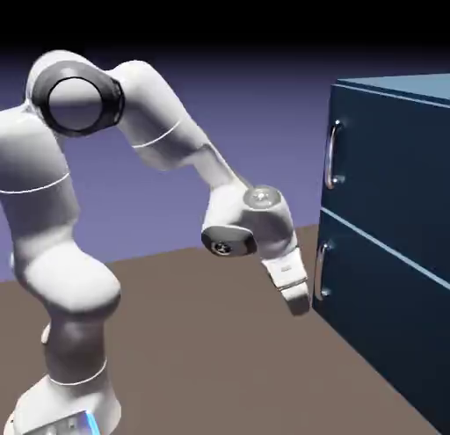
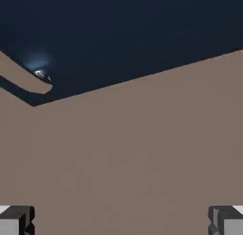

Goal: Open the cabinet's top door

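The cabinet point(image 1: 395, 249) is a dark navy box at the exterior view's right. Its top door point(image 1: 391, 161) is shut flat, with a curved silver handle point(image 1: 332, 154) near its left edge. My gripper point(image 1: 299, 303) hangs low, tilted down toward the cabinet, just left of the lower panel's handle point(image 1: 322, 271) and well below the top door's handle. It touches nothing. In the hand view the grey fingertips point(image 2: 17, 220) sit wide apart with only brown table between them, so the gripper point(image 2: 121, 223) is open. The cabinet's navy front point(image 2: 133, 34) fills that view's top, with one handle end point(image 2: 42, 76) showing.
The brown table point(image 1: 220, 354) runs from the robot's base point(image 1: 70, 398) to the foot of the cabinet. The lower navy panel point(image 1: 387, 337) sits under the top door, parted from it by a thin pale seam.
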